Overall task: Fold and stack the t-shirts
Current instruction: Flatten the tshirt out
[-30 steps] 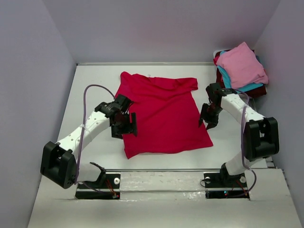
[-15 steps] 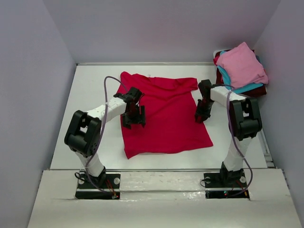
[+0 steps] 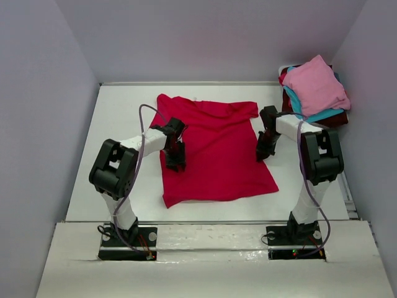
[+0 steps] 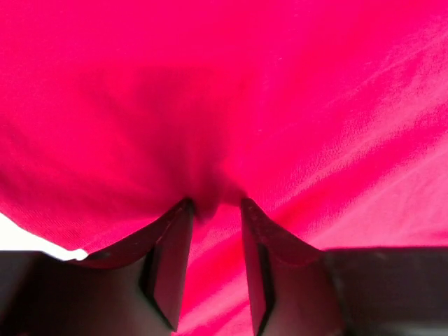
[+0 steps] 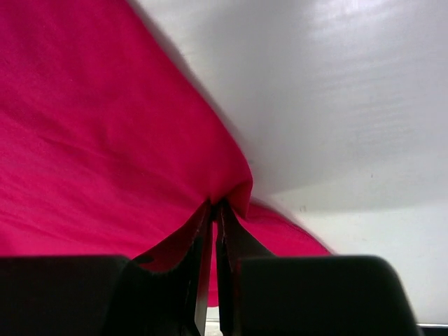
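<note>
A bright red t-shirt (image 3: 217,149) lies spread flat on the white table (image 3: 121,124). My left gripper (image 3: 175,158) presses down on the shirt's left edge. In the left wrist view the left gripper (image 4: 213,203) has its jaws partly apart, and a pucker of the red t-shirt (image 4: 224,105) is bunched between the tips. My right gripper (image 3: 262,151) is at the shirt's right edge. In the right wrist view the right gripper (image 5: 216,204) is shut on a pinched fold of the red t-shirt (image 5: 105,140).
A pile of t-shirts sits at the back right corner: a light pink one (image 3: 316,84) on top, teal (image 3: 322,114) and dark maroon (image 3: 336,120) beneath. Grey walls enclose the table on three sides. The arm bases stand along the near edge.
Both arms came in onto the red shirt's side edges. The left jaws narrowed around a pucker of cloth. The right jaws closed on the shirt's right edge.
</note>
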Motion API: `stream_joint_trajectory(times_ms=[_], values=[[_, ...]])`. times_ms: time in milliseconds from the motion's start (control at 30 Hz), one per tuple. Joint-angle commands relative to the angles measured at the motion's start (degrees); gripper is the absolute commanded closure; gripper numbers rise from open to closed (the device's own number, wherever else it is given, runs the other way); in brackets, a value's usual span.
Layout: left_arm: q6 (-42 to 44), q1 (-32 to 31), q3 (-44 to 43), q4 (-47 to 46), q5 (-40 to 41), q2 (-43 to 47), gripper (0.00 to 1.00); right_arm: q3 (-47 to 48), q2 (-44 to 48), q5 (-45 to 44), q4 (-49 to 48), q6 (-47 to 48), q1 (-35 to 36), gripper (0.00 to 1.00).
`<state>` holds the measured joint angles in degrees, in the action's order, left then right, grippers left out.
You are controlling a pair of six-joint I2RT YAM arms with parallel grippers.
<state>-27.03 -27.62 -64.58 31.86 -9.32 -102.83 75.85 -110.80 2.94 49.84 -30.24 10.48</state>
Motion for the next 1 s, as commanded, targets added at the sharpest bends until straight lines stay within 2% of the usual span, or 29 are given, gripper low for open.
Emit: stream_joint_trajectory(times_ms=[0,167,600,800,967], values=[[-0.48,-0.07,4.10,1.10,-2.45,2.80,0.58,-6.15,2.52,1.80,-0.01,-0.26,0.07,0.88],[-0.66,-0.07,6.04,2.51,-2.81,5.35,0.64,-12.65,7.09,4.35,0.60,-0.96,0.07,0.88],[-1.89,-0.07,13.33,8.57,-4.21,16.51,0.64,-22.49,20.96,9.63,8.24,-2.37,0.07,0.89],[-3.65,-0.07,17.63,11.90,-5.88,23.27,0.64,-26.19,26.95,11.65,12.02,-2.63,0.07,0.90],[-4.35,-0.60,17.30,14.81,-4.66,26.97,0.64,-25.15,31.26,10.51,15.37,-2.37,0.07,0.89]])
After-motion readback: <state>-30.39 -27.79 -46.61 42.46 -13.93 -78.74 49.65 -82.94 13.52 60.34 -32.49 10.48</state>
